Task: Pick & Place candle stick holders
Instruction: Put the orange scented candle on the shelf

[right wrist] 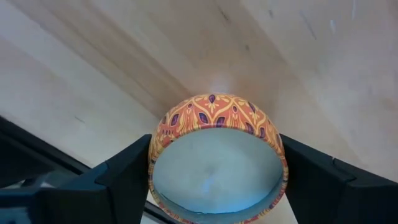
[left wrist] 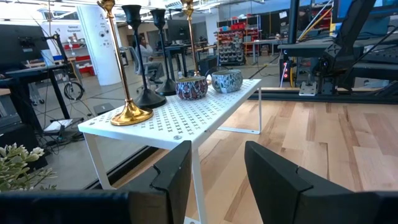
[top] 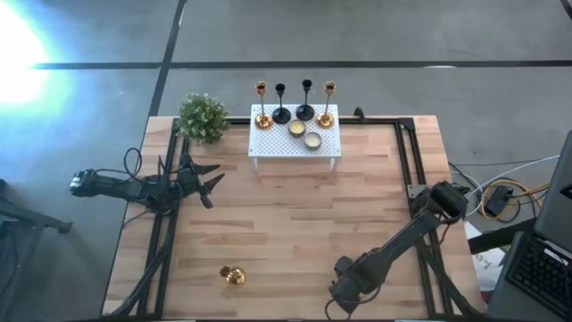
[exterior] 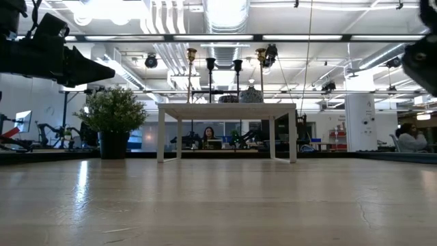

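The right end effector [right wrist: 217, 171] grips an orange patterned round tin [right wrist: 217, 155] between its fingers, low over the counter [top: 295, 224]. The left end effector [top: 213, 182] hangs open. Four candle stick holders [top: 293, 103] stand on the white rack [top: 295, 143], well ahead of both.

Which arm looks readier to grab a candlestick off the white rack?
Left. The left end effector is open, empty, facing the white rack; the right end effector grips an orange patterned tin.
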Controlling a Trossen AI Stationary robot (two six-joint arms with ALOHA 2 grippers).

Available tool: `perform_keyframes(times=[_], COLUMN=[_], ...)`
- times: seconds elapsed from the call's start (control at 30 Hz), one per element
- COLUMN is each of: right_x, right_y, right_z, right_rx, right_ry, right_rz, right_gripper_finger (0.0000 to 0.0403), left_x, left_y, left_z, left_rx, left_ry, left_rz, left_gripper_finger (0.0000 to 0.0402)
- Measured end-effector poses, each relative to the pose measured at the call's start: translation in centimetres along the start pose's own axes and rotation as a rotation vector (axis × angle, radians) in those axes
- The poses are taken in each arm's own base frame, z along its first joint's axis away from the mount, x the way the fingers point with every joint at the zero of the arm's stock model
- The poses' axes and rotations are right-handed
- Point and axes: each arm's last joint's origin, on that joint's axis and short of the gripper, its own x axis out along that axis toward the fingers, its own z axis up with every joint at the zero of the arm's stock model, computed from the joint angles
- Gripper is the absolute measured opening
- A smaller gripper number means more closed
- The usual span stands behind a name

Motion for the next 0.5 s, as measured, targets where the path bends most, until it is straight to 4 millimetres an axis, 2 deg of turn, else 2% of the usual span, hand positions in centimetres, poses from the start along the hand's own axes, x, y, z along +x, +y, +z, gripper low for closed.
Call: perform_keyframes(times=[0.23,0.37,0.5], right_x=[-1.5,-2.6,-3.7], right_y=[0.6,0.6,0.1], right_z=[2.2,4.4,7.5], right_rx=[-0.075,-0.134,-0.191], right_ry=[-0.014,-0.037,-0.072], right_rz=[0.052,0.082,0.1], right_gripper_finger=[0.0285,0.0285,0.0285], left_x=[0.0,0.0,0.0], left_y=[0.0,0.0,0.0], left_z=[0.0,0.0,0.0], left_rx=[0.001,0.0,0.0], left_ry=[0.0,0.0,0.0], left_rz=[0.0,0.0,0.0], left_gripper_finger=[0.0154,0.0154,0.0154])
